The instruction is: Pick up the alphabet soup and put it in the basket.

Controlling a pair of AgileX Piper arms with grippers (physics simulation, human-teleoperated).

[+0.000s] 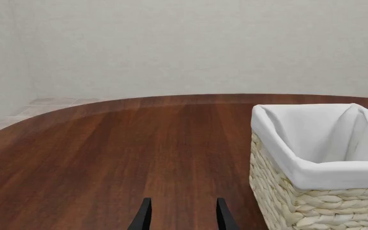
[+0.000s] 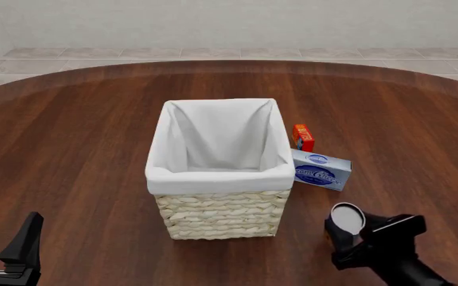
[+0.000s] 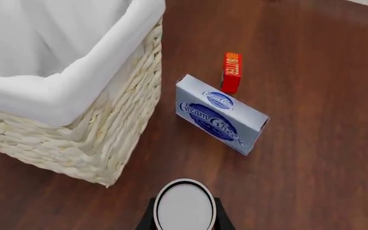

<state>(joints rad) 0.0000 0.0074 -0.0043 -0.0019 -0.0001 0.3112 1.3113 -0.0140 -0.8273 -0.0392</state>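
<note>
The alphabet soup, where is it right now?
In the front view the alphabet soup is at the near right, between the right gripper's fingers, beside the basket's right corner and nearer than the cream cheese box.

Light is even and bright in all three views, soft and coming from overhead. The counter (image 2: 93, 149) carries a faint sheen toward 12 o'clock, with no hard glare. Shadows are weak, only a slight darkening beside the basket (image 2: 221, 214). Everything is sharp, without blur or edge distortion.
</note>
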